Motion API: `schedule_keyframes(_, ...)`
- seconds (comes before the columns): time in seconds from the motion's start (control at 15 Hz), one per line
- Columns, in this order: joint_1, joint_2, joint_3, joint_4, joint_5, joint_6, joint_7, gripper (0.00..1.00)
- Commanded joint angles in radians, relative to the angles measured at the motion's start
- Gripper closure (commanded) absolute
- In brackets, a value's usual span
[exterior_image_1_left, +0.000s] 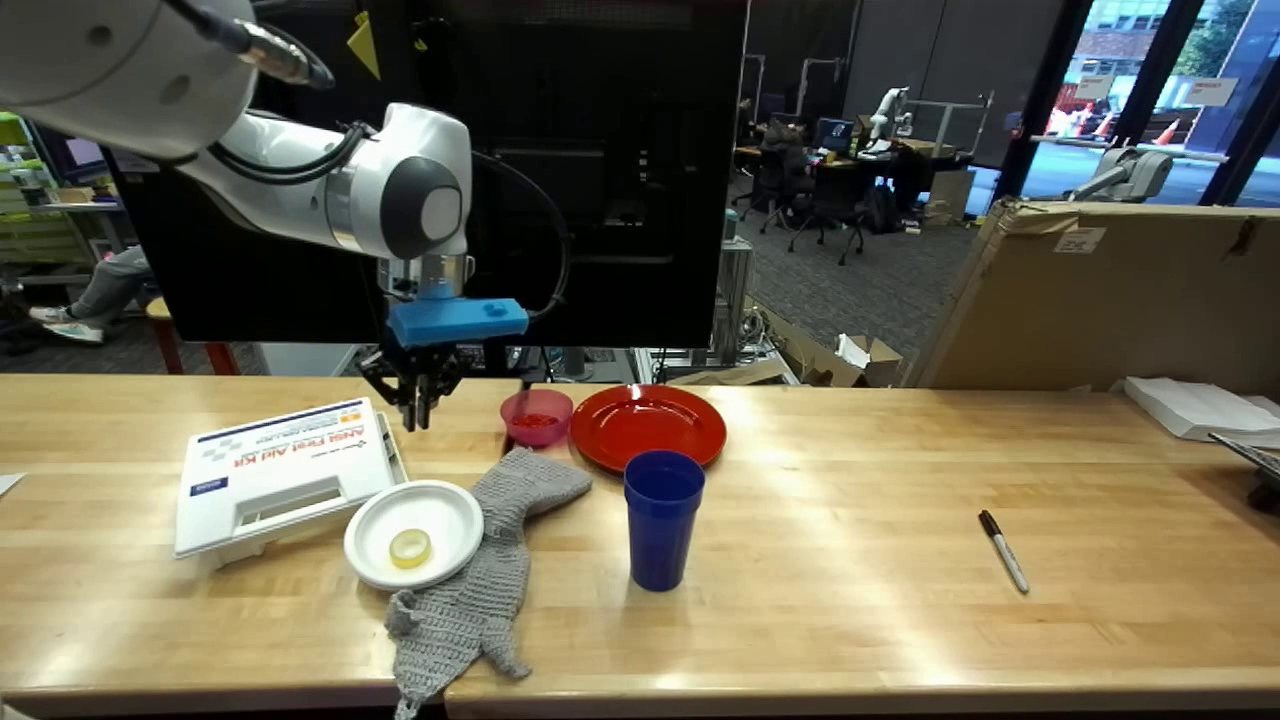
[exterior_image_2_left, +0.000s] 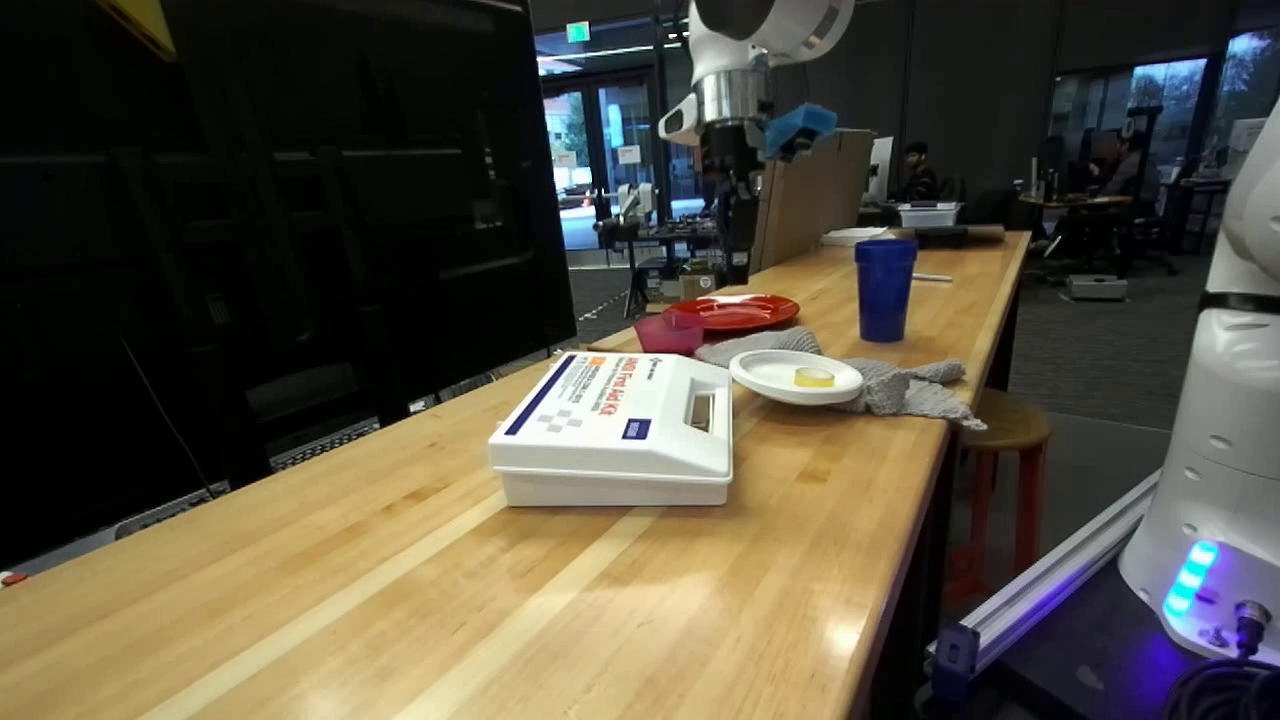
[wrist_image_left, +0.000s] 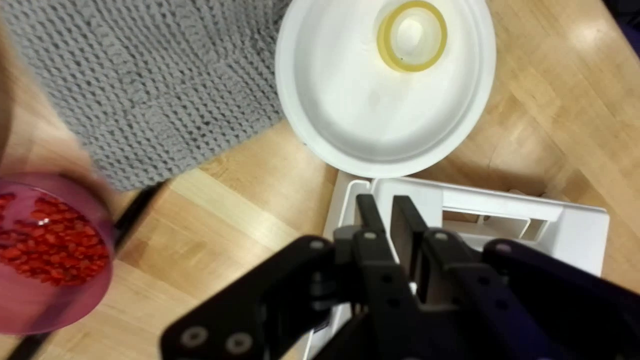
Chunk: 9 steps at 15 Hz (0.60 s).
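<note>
Wooden tabletop (exterior_image_1_left: 850, 600); claw (wrist_image_left: 384, 200), narrowly parted, hangs near first-aid kit (exterior_image_2_left: 615, 430).

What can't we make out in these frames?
First aid kit: contents hidden by closed lid, both exterior views; partly behind gripper, wrist view.
Blue cup: inner bottom hidden by its wall, both exterior views.
Pink bowl: cut off by the left edge, wrist view.
Marker: any lettering too small, both exterior views.

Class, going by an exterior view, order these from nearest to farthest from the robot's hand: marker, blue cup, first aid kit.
1. First aid kit: just to the lower left of the hand in the picture.
2. Blue cup: standing upright, to the lower right.
3. Marker: lying far off to the right.
</note>
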<state>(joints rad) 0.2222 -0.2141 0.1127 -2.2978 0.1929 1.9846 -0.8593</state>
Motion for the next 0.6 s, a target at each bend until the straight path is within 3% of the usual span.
schedule_keyframes(0.0, 0.037, -0.046, 0.027, -0.055, 0.005, -0.052, -0.051, 0.56)
schedule_keyframes(0.2, 0.064, -0.063, 0.031, -0.096, 0.03, -0.069, -0.145, 0.38)
schedule_keyframes(0.53, 0.097, -0.093, 0.021, -0.166, 0.082, -0.061, -0.439, 0.04)
